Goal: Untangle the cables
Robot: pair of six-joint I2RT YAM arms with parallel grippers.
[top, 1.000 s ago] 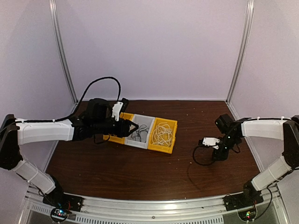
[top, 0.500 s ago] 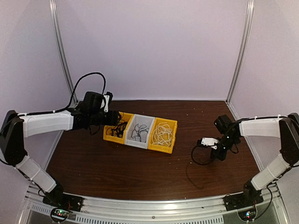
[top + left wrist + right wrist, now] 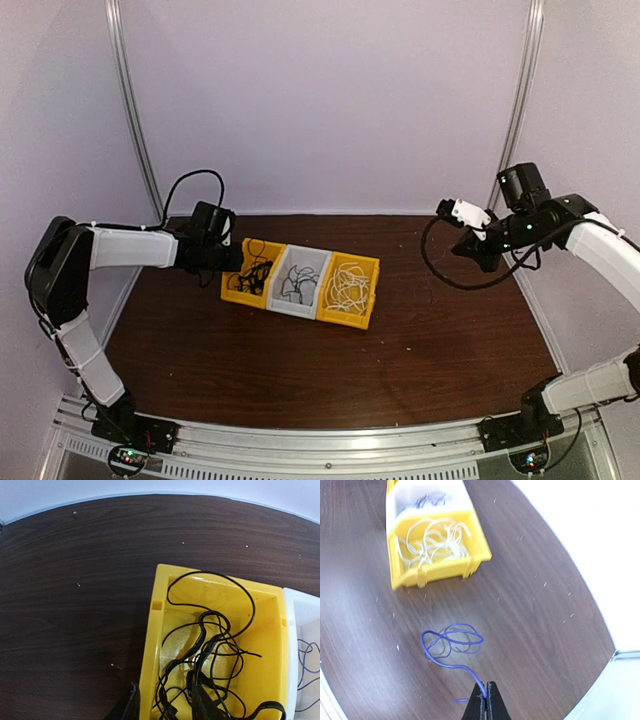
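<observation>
We judge the purple cable [image 3: 452, 642] to be very light, limp and a little springy. It holds loose coils of its own and will swing and snag rather than slide. The right gripper [image 3: 487, 702] has its jaws pressed together on one strand near an end of this cable, and the coils dangle below. From above, the loop looks lifted off the table [image 3: 530, 605], hanging near the far right corner. A hold near the end seems best to us, since the weight of the coils can then let them fall open.

The right arm is raised high, its forearm reaching in from the right edge and its fingers pointing down.

The other cables lie in three bins standing in a row near the far edge, left of the middle. The black cables [image 3: 215, 635] are heaped in the left bin [image 3: 155, 630], and thin dark ones [image 3: 293, 287] lie in the middle bin [image 3: 300, 610]. The white cables [image 3: 435, 542] fill the right bin [image 3: 440, 572]. We expect the black heap to drag along as one clump, so we would take a single free loop at the top.

The left arm stretches low from the left edge to the left bin. The left gripper [image 3: 162, 692] has its jaws spread, one finger outside the bin's wall and one inside among the black strands. We cannot tell whether it grips any.
</observation>
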